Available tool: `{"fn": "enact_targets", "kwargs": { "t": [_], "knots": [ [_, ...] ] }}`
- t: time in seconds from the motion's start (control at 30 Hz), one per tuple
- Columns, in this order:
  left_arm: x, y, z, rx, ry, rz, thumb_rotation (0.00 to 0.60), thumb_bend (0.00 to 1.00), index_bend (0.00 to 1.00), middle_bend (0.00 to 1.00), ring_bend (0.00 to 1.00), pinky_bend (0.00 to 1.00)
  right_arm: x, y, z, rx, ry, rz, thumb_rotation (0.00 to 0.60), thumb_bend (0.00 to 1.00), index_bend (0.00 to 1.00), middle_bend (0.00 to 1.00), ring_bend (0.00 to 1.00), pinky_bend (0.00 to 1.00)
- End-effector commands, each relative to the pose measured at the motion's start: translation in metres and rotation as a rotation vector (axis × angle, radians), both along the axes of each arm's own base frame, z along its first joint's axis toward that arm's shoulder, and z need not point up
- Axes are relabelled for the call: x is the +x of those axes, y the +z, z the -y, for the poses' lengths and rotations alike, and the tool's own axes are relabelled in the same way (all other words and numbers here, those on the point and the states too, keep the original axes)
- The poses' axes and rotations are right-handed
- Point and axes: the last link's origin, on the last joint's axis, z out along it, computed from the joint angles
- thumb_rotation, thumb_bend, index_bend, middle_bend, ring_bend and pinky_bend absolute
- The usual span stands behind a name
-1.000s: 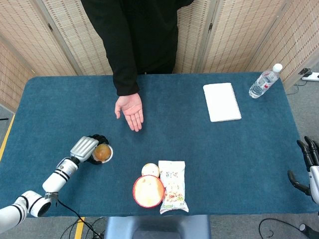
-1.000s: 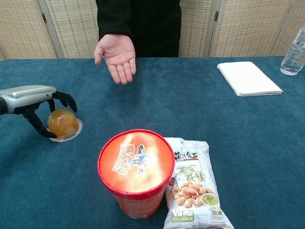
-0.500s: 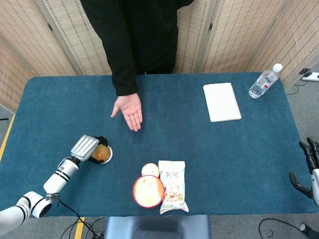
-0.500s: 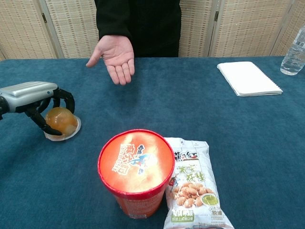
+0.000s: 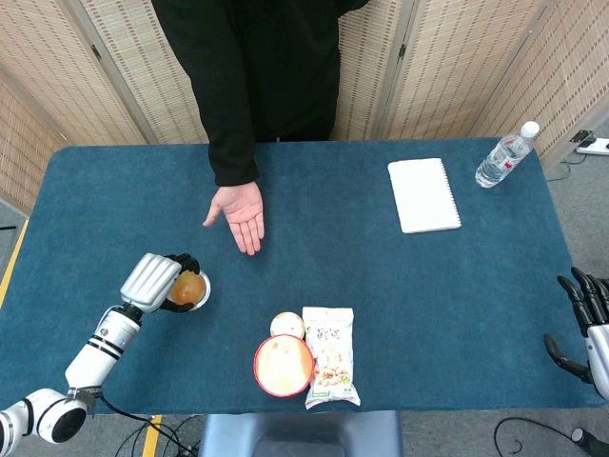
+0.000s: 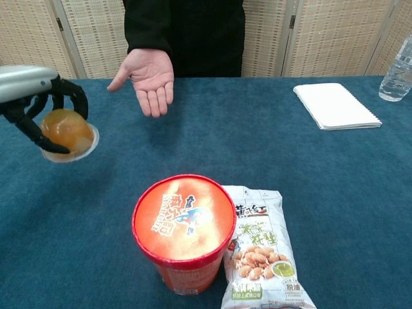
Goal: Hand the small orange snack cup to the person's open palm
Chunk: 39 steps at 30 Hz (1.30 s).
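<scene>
Dark fingers [image 6: 69,92] of the left hand [image 5: 157,283] curl around the small orange snack cup [image 6: 67,133], clamped on its domed body and holding it clear of the blue table [image 5: 428,295] in the chest view, its clear rim tilted. The person's open palm [image 5: 240,210] waits face up toward one o'clock from the cup, well apart from it. At the table's near edge, toward four o'clock from the cup, stand a red-rimmed tub [image 5: 283,366], a small round lid [image 5: 287,326] touching it, and a bag of nuts [image 5: 330,357] just beside. A white notepad [image 5: 423,194] and a water bottle [image 5: 505,155] lie toward the far right corner. The right hand [image 5: 582,319] hangs past the table's right edge, fingers spread, holding nothing.
</scene>
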Motion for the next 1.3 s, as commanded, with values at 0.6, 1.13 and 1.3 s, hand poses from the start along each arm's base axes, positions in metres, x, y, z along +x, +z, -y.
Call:
{"fn": "enact_targets", "kwargs": {
  "t": [0.6, 1.13, 1.3],
  "knots": [
    [0.131, 0.0, -0.06, -0.036, 0.005, 0.069, 0.6, 0.15, 0.65, 0.69, 0.59, 0.73, -0.002, 0.005, 0.0, 0.032, 0.004, 0.033, 0.6, 0.28, 0.0, 0.0, 0.0, 0.0],
    [0.112, -0.017, -0.111, 0.047, -0.059, -0.051, 0.6, 0.14, 0.59, 0.67, 0.57, 0.72, -0.008, 0.007, 0.01, -0.022, -0.053, 0.013, 0.6, 0.28, 0.0, 0.0, 0.0, 0.0],
    [0.114, -0.01, -0.109, 0.085, -0.072, -0.031, 0.6, 0.14, 0.44, 0.63, 0.53, 0.7, -0.008, 0.004, 0.013, -0.003, -0.057, 0.011, 0.6, 0.28, 0.0, 0.0, 0.0, 0.0]
  ]
}}
